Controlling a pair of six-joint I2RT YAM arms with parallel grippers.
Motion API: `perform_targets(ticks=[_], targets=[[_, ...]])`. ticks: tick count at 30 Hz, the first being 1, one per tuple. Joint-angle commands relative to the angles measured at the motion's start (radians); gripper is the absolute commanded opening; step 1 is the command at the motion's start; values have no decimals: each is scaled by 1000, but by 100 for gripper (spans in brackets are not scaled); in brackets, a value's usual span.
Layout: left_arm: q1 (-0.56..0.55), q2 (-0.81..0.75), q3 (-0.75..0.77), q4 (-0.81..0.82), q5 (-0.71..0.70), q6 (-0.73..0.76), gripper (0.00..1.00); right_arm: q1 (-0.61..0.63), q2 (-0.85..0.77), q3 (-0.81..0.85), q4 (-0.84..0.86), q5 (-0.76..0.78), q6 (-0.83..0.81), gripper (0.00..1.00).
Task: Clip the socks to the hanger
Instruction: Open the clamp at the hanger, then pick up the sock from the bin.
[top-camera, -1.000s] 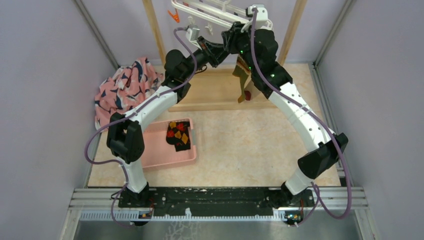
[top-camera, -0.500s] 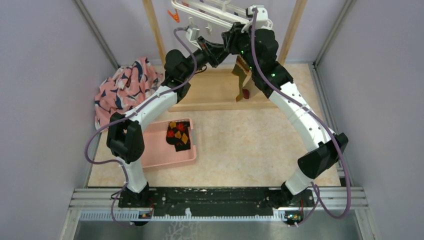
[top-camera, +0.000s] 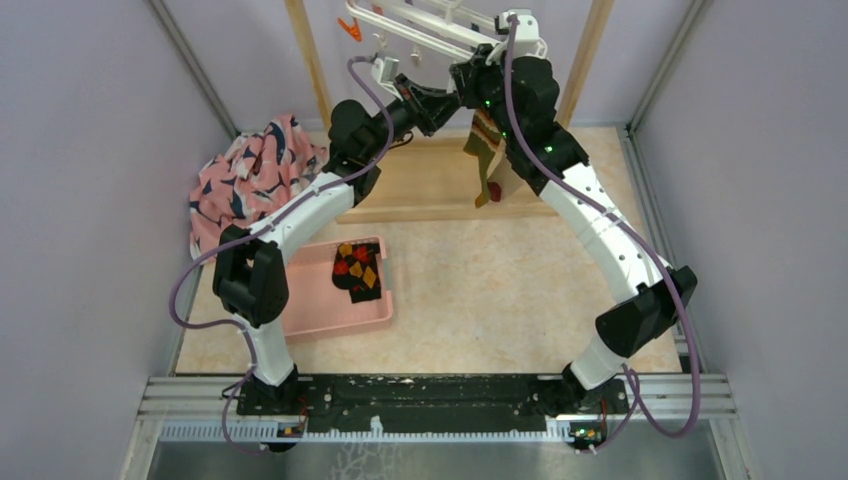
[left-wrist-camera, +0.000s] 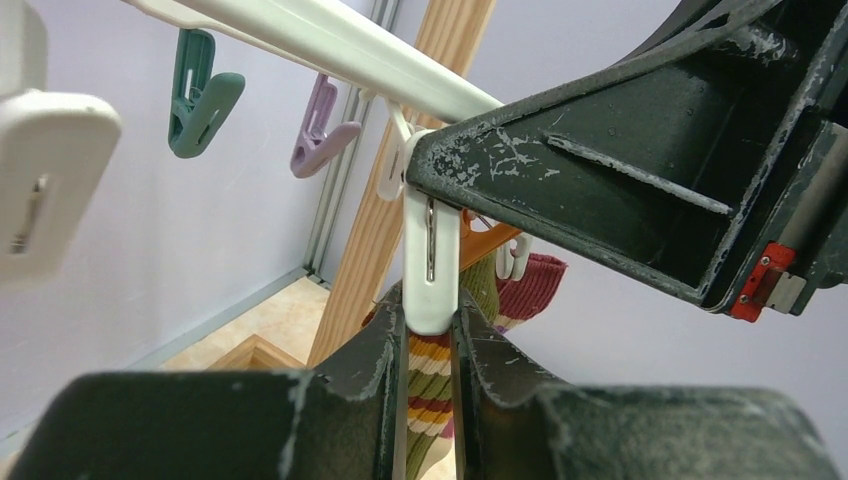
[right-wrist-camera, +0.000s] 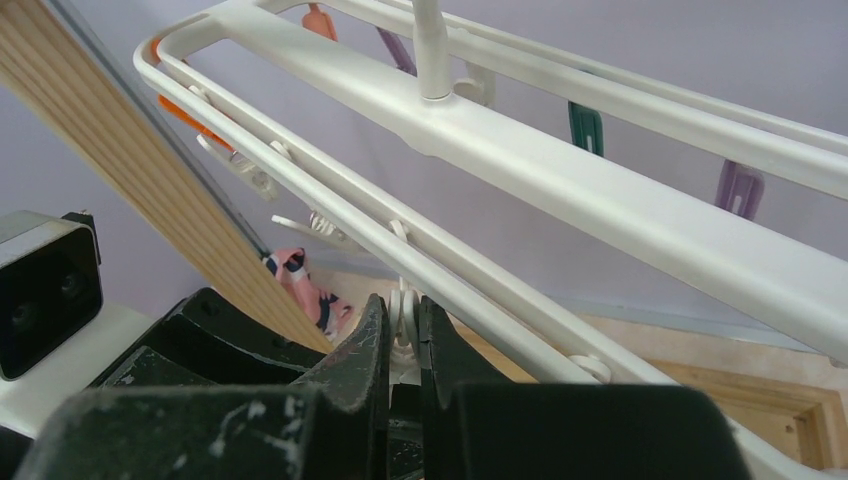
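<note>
Left wrist: clip (left-wrist-camera: 431, 260) at striped sock's (left-wrist-camera: 430, 385) 12 o'clock.
Just now, right gripper (right-wrist-camera: 403, 335) squeezed clip, likely opening it; left gripper (left-wrist-camera: 430, 325) pinches white clip.

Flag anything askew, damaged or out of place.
Pink patterned cloth lies crumpled by the left wall, outside the pink tray. Black paint on the right end effector is chipped. The left end effector pinches a white clip above the striped sock; nothing looks spilled.

Striped sock (top-camera: 482, 165) under wht hanger (right-wrist-camera: 600, 198), argyle sock (top-camera: 357, 270) flat
</note>
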Motion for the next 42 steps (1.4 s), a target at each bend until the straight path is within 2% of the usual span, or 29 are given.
perform_targets(ticks=[1,4,6,9,13,20,23,26,29,32,34,37,42], targets=[[-1,-46,-14,43,28,3,0,-12,-2,24,26,-12,12,0],[1,-54,-25,42,26,1,1,-13,-3,26,26,-14,14,0],[1,-69,-53,47,24,2,17,-16,-2,29,26,-20,17,0],[4,-108,-97,31,53,37,26,-18,-2,30,26,-27,20,0],[4,-184,-195,-84,59,140,30,-20,-1,35,29,-37,22,0],[1,-303,-416,-195,-12,274,32,-27,8,40,34,-78,29,0],[1,-365,-513,-228,-103,300,32,-29,6,36,39,-97,35,0],[2,-418,-558,-338,-283,315,36,-30,3,29,46,-105,34,0],[1,-437,-525,-618,-574,291,51,-33,-2,15,59,-114,38,0],[3,-499,-565,-813,-745,220,65,-38,-5,7,60,-118,37,0],[2,-595,-671,-834,-804,155,76,-46,-9,-7,66,-122,38,0],[3,-746,-829,-872,-854,58,83,-57,-12,-21,75,-136,48,0],[3,-837,-935,-1024,-885,1,83,-61,-12,-42,90,-148,63,0]])
